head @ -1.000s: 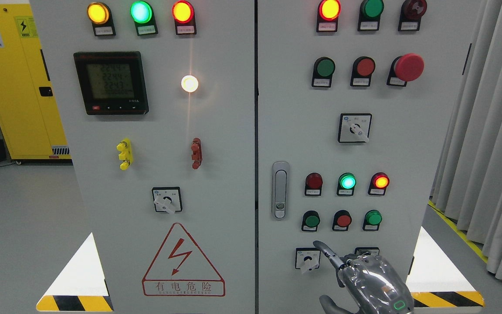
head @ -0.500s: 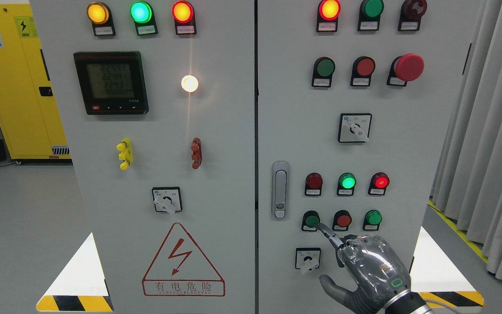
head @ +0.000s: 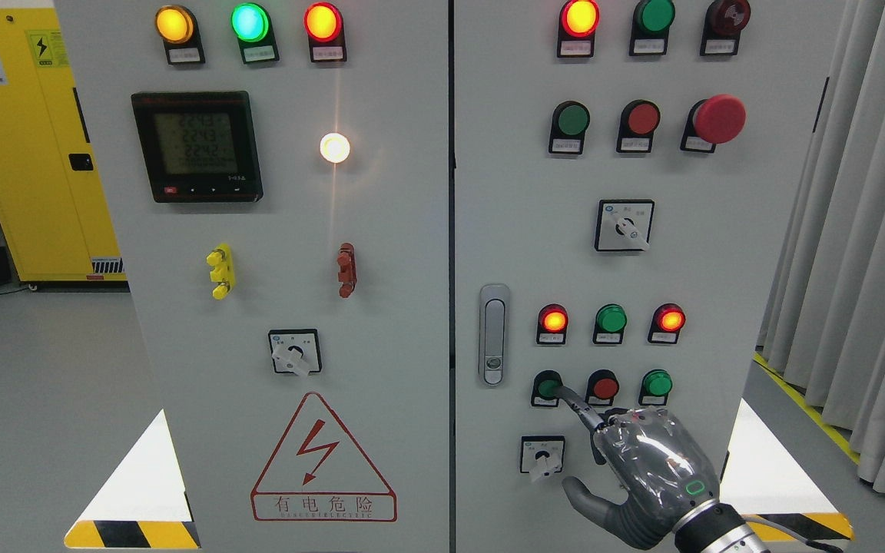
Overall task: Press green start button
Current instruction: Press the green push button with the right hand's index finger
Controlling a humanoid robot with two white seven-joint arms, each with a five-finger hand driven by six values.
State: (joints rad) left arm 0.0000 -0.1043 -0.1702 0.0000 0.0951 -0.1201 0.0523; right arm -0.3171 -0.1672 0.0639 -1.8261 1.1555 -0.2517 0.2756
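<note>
Pressing: right hand (head: 646, 472) is poking its index fingertip (head: 563, 394) onto the green button (head: 547, 386); other fingers clenched, grasping nothing
Button: sitting bottom row, leftmost, right cabinet door (head: 519, 230)
Progress: looking basically done — contact's made
Left: just pulling away, I'm guessing

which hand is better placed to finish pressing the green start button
Right. The right hand comes in from the lower right with its index finger extended, the tip at the green start button in the lower row of the right panel. The left hand is not in view.
</note>
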